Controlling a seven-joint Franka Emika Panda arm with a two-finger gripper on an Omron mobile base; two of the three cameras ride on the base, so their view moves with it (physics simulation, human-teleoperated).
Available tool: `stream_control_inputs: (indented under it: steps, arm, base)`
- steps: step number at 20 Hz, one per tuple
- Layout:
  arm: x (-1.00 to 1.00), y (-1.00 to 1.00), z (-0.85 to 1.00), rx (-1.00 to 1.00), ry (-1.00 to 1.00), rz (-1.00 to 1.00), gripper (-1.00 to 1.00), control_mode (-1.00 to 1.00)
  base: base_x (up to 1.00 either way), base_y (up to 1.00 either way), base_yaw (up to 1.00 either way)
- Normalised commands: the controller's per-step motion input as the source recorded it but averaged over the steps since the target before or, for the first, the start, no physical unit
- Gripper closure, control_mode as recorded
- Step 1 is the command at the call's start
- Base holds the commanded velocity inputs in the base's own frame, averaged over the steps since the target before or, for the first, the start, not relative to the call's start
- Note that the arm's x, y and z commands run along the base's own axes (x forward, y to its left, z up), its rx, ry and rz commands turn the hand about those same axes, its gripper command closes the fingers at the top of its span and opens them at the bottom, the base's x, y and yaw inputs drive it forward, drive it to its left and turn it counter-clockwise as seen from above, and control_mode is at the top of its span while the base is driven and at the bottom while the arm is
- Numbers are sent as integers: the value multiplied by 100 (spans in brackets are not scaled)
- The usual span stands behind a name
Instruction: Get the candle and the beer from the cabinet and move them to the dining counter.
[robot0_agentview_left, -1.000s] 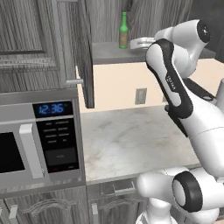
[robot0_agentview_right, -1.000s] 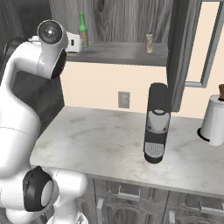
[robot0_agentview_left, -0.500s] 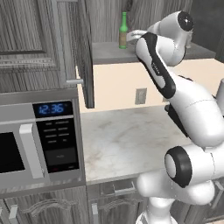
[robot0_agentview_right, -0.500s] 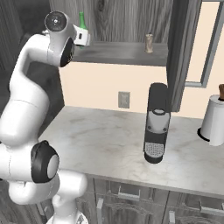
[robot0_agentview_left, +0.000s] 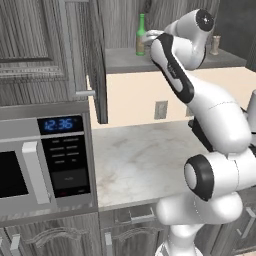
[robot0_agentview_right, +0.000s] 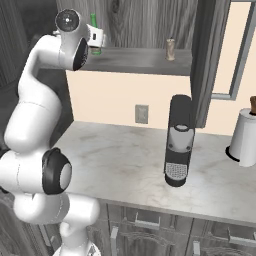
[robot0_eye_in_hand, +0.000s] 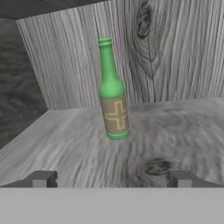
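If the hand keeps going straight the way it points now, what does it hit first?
Most likely the beer: it stands upright on the cabinet shelf, roughly centred ahead of the open hand, with bare shelf between. Depth is hard to judge.

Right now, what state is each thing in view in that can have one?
cabinet: door swung open, shelf exposed.
beer: upright on the shelf, not held.
candle: upright on the shelf, apart from the beer.
hand: open, empty, short of the beer.
microwave: door shut, clock lit.
paper-towel roll: upright on the counter.
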Motion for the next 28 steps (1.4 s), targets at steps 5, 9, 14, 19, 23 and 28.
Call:
stream_control_inputs:
  steps: [5, 9, 14, 19, 23, 28]
  arm:
    - [29, 18, 0, -2, -3, 0, -100, -100]
    - [36, 21, 0, -4, -1, 0, -100, -100]
    - [31, 2, 1, -2, 0, 0, -100, -100]
    - [31, 0, 0, -4, 0, 0, -100, -100]
    - [32, 0, 0, -4, 0, 0, -100, -100]
    - [29, 0, 0, -3, 0, 0, -100, -100]
  base:
    - [0, 0, 0]
    - [0, 0, 0]
    - [0, 0, 0]
    - [0, 0, 0]
    - [0, 0, 0]
    - [0, 0, 0]
